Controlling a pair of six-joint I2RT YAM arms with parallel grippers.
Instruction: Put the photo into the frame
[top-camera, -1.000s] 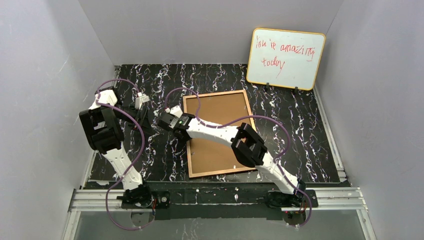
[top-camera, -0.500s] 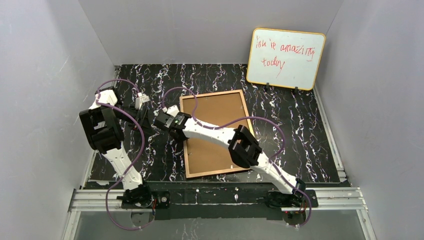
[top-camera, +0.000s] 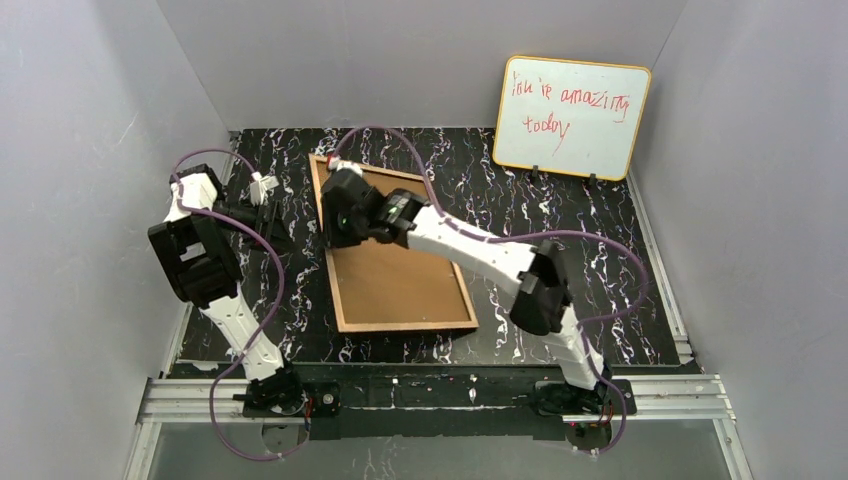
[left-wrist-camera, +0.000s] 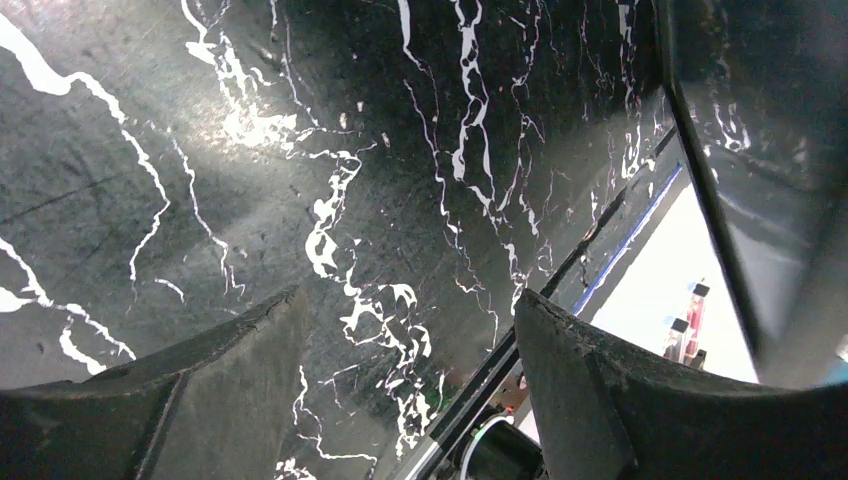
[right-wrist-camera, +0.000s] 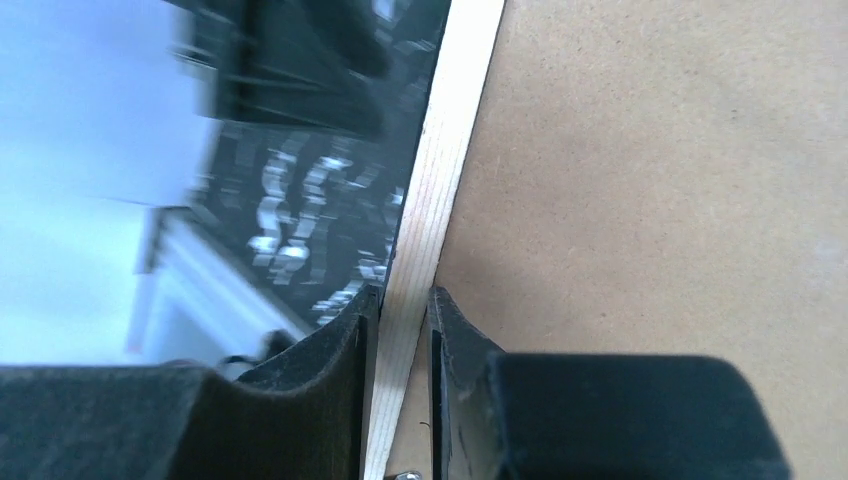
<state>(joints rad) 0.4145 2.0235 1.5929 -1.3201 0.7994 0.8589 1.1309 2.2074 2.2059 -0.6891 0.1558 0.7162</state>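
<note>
From above, the frame is held tan back up, askew above the tabletop, with the right end effector at its left rail. Only the right wrist view shows those fingers pinched on the pale rail. The left wrist view shows the left end effector spread wide over marble, seemingly not touching it.

One frame, one whiteboard, and two grippers: left gripper, right gripper.

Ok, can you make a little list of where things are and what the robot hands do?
frame: lifted off table, wooden back up, turned askew
backing panel: brown, sitting in the frame
right gripper: shut on frame's left rail
left gripper: open, empty, over table
photo: not visible
whiteboard: standing at the back right, red writing
</note>
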